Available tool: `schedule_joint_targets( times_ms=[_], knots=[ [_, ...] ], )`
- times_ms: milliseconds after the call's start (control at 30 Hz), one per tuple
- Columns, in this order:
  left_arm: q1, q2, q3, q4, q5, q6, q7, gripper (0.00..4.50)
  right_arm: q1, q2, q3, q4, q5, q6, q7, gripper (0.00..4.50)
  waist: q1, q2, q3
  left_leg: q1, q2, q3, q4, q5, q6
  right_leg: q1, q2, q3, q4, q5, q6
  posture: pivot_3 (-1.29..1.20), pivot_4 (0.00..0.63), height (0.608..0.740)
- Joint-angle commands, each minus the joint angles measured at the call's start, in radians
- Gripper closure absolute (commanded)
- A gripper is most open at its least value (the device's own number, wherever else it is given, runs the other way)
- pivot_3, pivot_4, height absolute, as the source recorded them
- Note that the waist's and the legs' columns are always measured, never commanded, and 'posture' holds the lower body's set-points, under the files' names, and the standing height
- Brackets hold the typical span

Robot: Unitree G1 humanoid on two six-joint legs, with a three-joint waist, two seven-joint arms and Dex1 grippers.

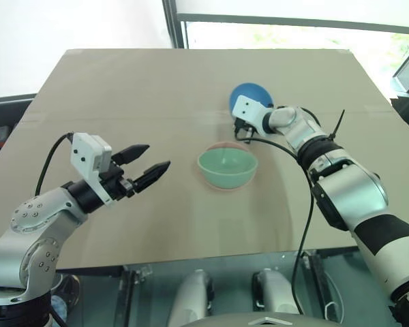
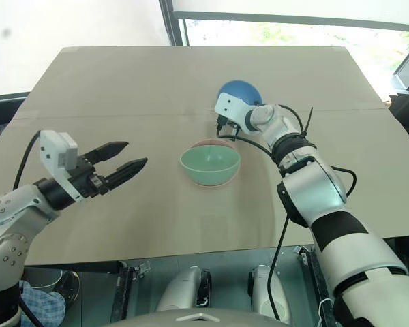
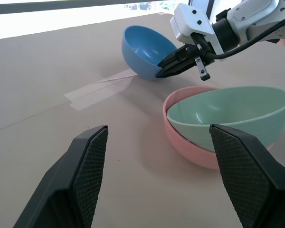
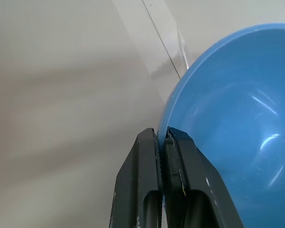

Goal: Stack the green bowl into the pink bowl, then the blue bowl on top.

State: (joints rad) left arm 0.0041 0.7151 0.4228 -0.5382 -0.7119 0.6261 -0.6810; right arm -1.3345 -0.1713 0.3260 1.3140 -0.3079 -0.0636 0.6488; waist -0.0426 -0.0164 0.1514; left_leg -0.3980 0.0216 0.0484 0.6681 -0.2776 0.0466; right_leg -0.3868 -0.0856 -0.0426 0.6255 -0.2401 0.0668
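Note:
The green bowl [image 1: 226, 166] sits nested inside the pink bowl [image 3: 190, 147] at the middle of the cardboard table top. Just beyond them the blue bowl [image 1: 249, 94] is tipped up on its side, its inside facing toward the stack. My right gripper [image 4: 162, 137] is shut on the blue bowl's rim [image 3: 152, 73], one finger inside and one outside. Off to the left my left gripper [image 1: 144, 166] hovers open with nothing between its fingers, pointing at the stacked bowls from a short distance.
A strip of clear tape [image 3: 99, 88] runs across the cardboard table top [image 1: 123, 88] near the blue bowl. The table's front edge [image 1: 191, 262] lies close below the arms. A window frame [image 1: 174, 24] stands behind the table.

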Motion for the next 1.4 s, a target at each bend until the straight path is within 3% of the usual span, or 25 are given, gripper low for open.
schedule_joint_targets(
  times_ms=[33,200,333,467,667,933,1033,1067,1167,1300,1400],
  knots=[
    [-0.011,0.018,0.001,-0.016,-0.012,-0.011,-0.015,0.86,-0.025,-0.039,-0.037,-0.08,0.028,-0.071,0.065,4.4,0.0,0.0,0.0,0.0,0.0,0.0,0.0,0.0,0.0,0.0,0.0,0.0,0.0,0.0,0.0,0.0,0.15,0.74],
    [-0.042,0.036,-0.025,0.019,-0.004,-0.019,-0.055,0.86,0.031,-0.129,-0.077,-0.348,0.138,-0.033,0.364,4.4,0.004,0.001,0.0,-0.001,0.0,-0.001,0.0,0.0,0.0,0.0,0.0,0.0,0.0,0.0,0.0,0.0,0.15,0.74],
    [-0.109,0.041,-0.079,0.078,-0.002,-0.025,-0.1,0.86,0.202,-0.247,-0.074,-0.781,0.262,0.154,0.612,4.4,0.009,0.0,0.0,-0.001,0.0,-0.001,0.0,0.0,0.0,0.0,0.0,-0.001,0.0,0.0,0.0,0.0,0.15,0.74],
    [-0.219,0.057,-0.158,0.189,0.033,-0.058,-0.188,0.86,0.39,-0.366,-0.06,-1.217,0.355,0.369,0.719,4.4,0.024,0.0,0.0,-0.001,0.0,-0.002,0.001,0.0,0.0,0.001,-0.001,-0.002,0.0,0.0,0.0,0.0,0.15,0.74],
    [-0.43,0.061,-0.307,0.421,0.123,-0.146,-0.363,0.86,0.531,-0.437,-0.011,-1.544,0.371,0.535,0.701,4.4,0.03,-0.001,-0.001,0.0,-0.001,0.0,0.003,0.0,0.001,0.001,0.001,0.0,0.0,0.0,0.0,0.0,0.15,0.74],
    [-0.635,0.016,-0.424,0.675,0.228,-0.27,-0.533,0.86,0.601,-0.458,0.014,-1.745,0.387,0.699,0.602,4.4,0.034,-0.002,-0.001,-0.002,-0.003,0.0,0.003,0.0,0.001,0.0,0.001,-0.001,0.0,0.0,0.0,0.0,0.15,0.74],
    [-0.654,-0.005,-0.435,0.698,0.232,-0.277,-0.56,0.86,0.608,-0.46,0.008,-1.77,0.388,0.731,0.561,3.58,0.034,-0.002,-0.001,-0.002,-0.003,0.0,0.003,-0.001,0.002,0.0,0.001,-0.001,0.0,0.0,0.0,0.0,0.15,0.74],
    [-0.655,-0.009,-0.441,0.702,0.235,-0.281,-0.573,0.86,0.61,-0.459,0.003,-1.779,0.387,0.744,0.537,3.03,0.034,-0.002,-0.001,-0.002,-0.003,0.0,0.003,-0.001,0.002,0.0,0.001,-0.001,0.0,0.0,0.001,0.0,0.15,0.74],
    [-0.651,-0.021,-0.441,0.699,0.236,-0.28,-0.586,0.86,0.621,-0.466,-0.014,-1.808,0.389,0.785,0.486,1.96,0.035,-0.002,-0.001,-0.002,-0.003,0.0,0.003,-0.001,0.002,0.0,0.001,-0.001,0.001,0.0,0.001,0.0,0.15,0.74],
    [-0.636,-0.024,-0.428,0.685,0.241,-0.275,-0.588,0.86,0.653,-0.466,-0.099,-1.833,0.429,0.837,0.407,1.82,0.036,-0.002,-0.001,-0.002,-0.003,0.0,0.004,-0.001,0.002,0.0,0.001,-0.001,0.001,0.0,0.001,0.0,0.15,0.74],
    [-0.593,-0.013,-0.414,0.645,0.233,-0.265,-0.583,0.86,0.746,-0.51,-0.239,-1.811,0.457,0.819,0.362,1.82,0.041,-0.002,-0.001,-0.002,-0.002,-0.001,0.004,-0.001,0.002,0.001,0.0,-0.001,0.0,0.0,0.001,0.0,0.15,0.74]
  ],
)
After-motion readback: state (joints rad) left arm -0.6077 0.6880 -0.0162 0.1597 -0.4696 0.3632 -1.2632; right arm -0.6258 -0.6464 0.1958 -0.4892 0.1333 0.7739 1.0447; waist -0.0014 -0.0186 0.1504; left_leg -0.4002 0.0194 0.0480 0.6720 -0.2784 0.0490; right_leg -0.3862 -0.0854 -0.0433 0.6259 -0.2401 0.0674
